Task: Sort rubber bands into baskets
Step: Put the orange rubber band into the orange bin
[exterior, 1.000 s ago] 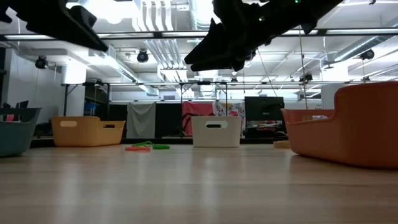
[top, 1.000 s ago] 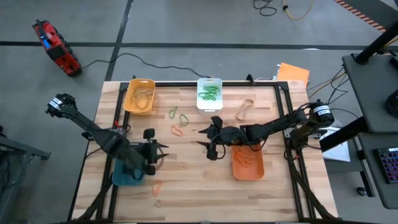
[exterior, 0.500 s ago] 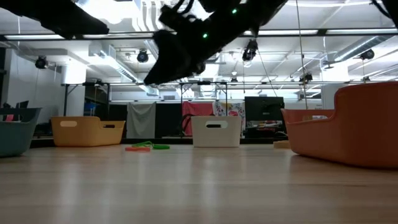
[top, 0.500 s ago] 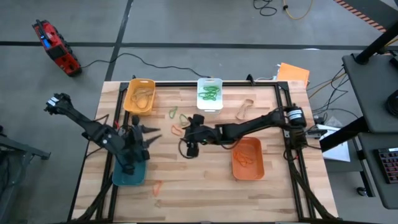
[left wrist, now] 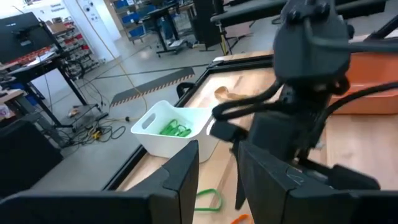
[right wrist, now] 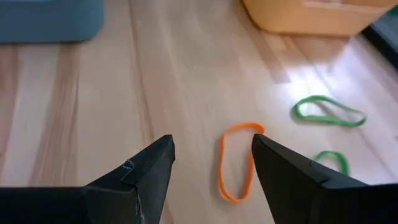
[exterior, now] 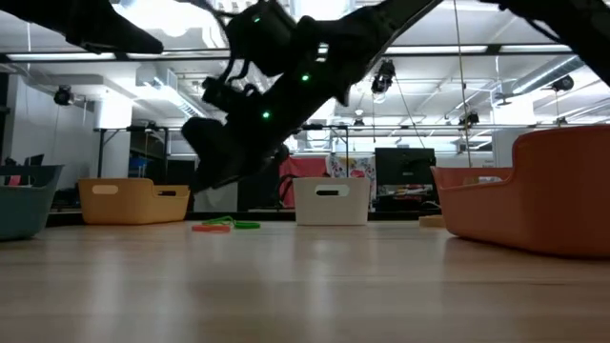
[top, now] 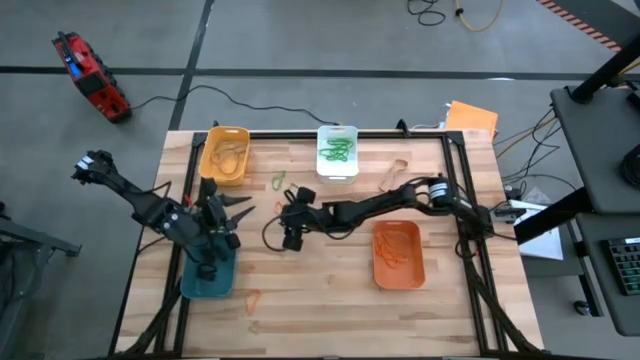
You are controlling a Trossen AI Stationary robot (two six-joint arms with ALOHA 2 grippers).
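My right gripper [top: 281, 222] hovers open above the middle of the table. An orange rubber band [right wrist: 237, 161] lies flat on the wood just ahead of its fingertips [right wrist: 211, 171]. Two green rubber bands [right wrist: 328, 111] lie beyond it. The yellow basket [top: 224, 153] holds tan bands, the white basket [top: 337, 150] green ones and the orange basket [top: 398, 254] orange ones. My left gripper [top: 238, 206] hangs open and empty above the teal basket [top: 207, 277]. Another orange band [top: 251, 299] lies near the front edge. A tan band [top: 393, 176] lies at the far right.
A black frame [top: 300, 134] runs round the wooden table. The two arms face each other closely at centre left, and the left wrist view shows my right gripper [left wrist: 305, 93] right ahead. Bare wood lies between the teal and orange baskets.
My right gripper has reached from left of the orange basket toward the table's left and come down, ending over the orange band. My left gripper has pulled back toward the far edge and tipped up from the spot beside the teal basket.
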